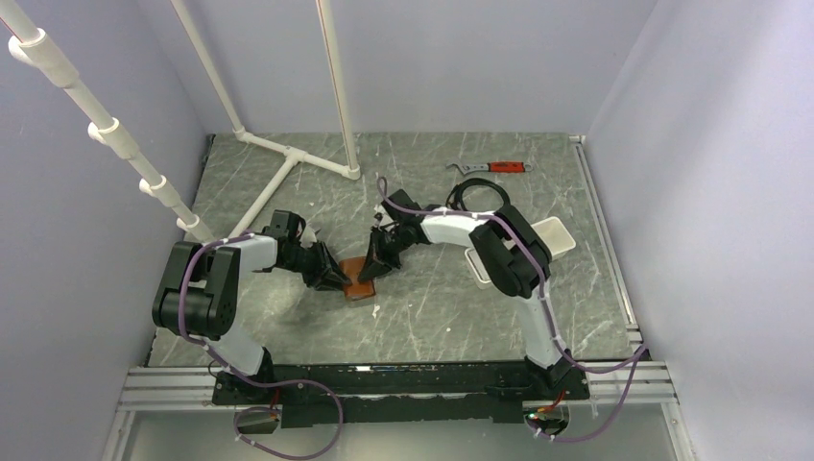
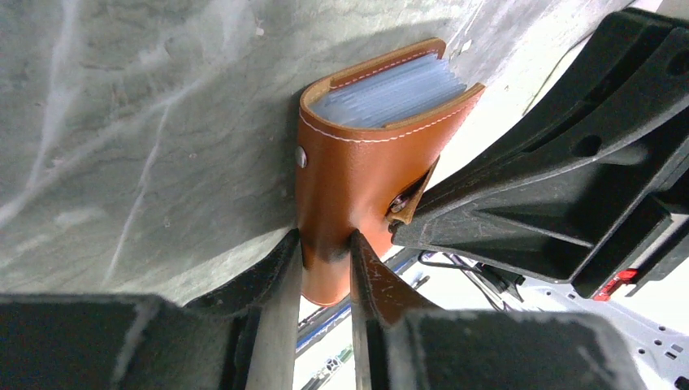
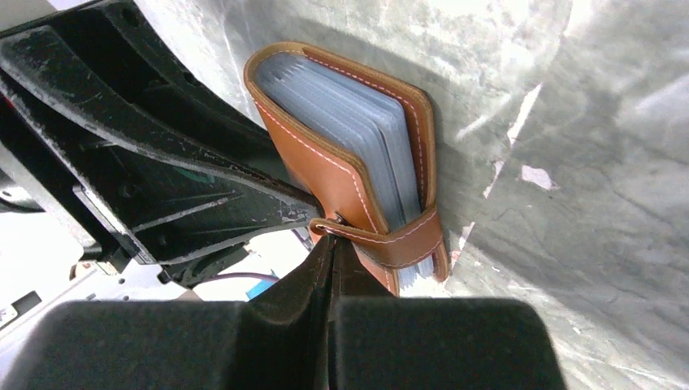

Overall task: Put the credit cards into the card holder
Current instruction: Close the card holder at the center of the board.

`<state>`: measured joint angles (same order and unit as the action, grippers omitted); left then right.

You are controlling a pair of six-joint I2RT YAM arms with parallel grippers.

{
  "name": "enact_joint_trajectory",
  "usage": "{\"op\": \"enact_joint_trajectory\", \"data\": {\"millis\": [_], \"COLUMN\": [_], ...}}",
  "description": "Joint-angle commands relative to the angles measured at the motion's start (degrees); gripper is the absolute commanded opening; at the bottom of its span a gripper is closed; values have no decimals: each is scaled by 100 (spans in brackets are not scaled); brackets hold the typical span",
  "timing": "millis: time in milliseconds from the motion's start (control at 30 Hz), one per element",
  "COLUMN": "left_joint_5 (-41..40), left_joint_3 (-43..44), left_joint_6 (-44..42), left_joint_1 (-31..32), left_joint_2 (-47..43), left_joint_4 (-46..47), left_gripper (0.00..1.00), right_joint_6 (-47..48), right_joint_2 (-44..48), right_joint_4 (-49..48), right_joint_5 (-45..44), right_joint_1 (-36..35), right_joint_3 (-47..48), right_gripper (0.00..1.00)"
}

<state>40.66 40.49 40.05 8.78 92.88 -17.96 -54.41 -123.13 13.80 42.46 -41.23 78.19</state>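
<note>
The card holder point(image 2: 357, 171) is pinched on edge between the jaws of the left gripper point(image 2: 323, 244); its closing tab point(image 3: 398, 240) is nipped in the pressed-together right gripper point(image 3: 331, 244); no credit cards are seen; opening and insertion are judged outstanding.

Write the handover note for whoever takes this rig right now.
Left end effector: clamped on the wallet's bottom edge.
Right end effector: shut, pinching the tip of the tab.
Wallet: between both arms at mid-table, tab wrapped across its clear sleeves.
Cards: none loose in view; I cannot tell if any are in the sleeves. A white tray sits behind the right arm.
Done: wallet gripped.
Left: open the tab, find the cards, slot them in.
</note>
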Motion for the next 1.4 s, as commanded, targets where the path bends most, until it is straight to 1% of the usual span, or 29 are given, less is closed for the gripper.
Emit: {"op": "enact_joint_trajectory", "data": {"millis": [0, 67, 200, 300, 400, 600, 733, 833, 900, 1033, 1067, 1133, 1200, 1233, 1300, 1367], "left_joint_5": [191, 189, 116, 96, 30, -73, -119, -163, -152, -110, -99, -65, -16, 17, 108, 201], "left_joint_3": [-15, -15, -49, -1, 94, 170, 178, 158, 129, 104, 119, 161, 209, 232, 286, 340], "left_joint_6": [-79, -94, -71, -85, -108, -98, -113, -132, -144, -197, -216, -234, -227, -238, -236, -222], "left_joint_1": [192, 210, 250, 280, 336, 406, 406, 406, 406, 406, 406, 395, 340, 287, 135, 13], "left_joint_2": [-59, -83, -184, -200, -228, -364, -483, -548, -552, -527, -526, -568, -630, -657, -682, -633], "left_joint_4": [178, 161, 177, 153, 91, 3, -81, -110, -96, -114, -147, -208, -250, -271, -298, -277], "left_gripper": [29, 29, 29, 29, 30, 30, 30, 30, 30, 31, 31, 34, 38, 40, 44, 48], "right_joint_6": [1038, 1341, 1651, 1741, 1867, 1826, 1665, 1658, 1602, 1496, 1486, 1510, 1586, 1633, 1815, 1924], "right_joint_2": [-1132, -1449, -1779, -2008, -2375, -3103, -3346, -3564, -3587, -3781, -3820, -3925, -3934, -3948, -4100, -4285], "right_joint_4": [2022, 2626, 3403, 3825, 4438, 5173, 5229, 5457, 5302, 5217, 5172, 5163, 5014, 4990, 5145, 5390], "right_joint_5": [-2064, -2248, -2595, -2829, -3137, -3426, -3554, -3829, -3792, -3889, -3874, -3906, -3809, -3818, -3902, -4018], "right_joint_1": [1, -26, -87, -124, -218, -424, -560, -625, -631, -658, -658, -658, -637, -630, -632, -632], "right_joint_3": [741, 1228, 1851, 2344, 3067, 4398, 4701, 5074, 5037, 5455, 5522, 5693, 5634, 5630, 5906, 6267], "right_gripper": [0, 0, 0, 0, 0, 0, 0, 0, 0, 0, 2, 5, 10, 11, 15, 17]}}
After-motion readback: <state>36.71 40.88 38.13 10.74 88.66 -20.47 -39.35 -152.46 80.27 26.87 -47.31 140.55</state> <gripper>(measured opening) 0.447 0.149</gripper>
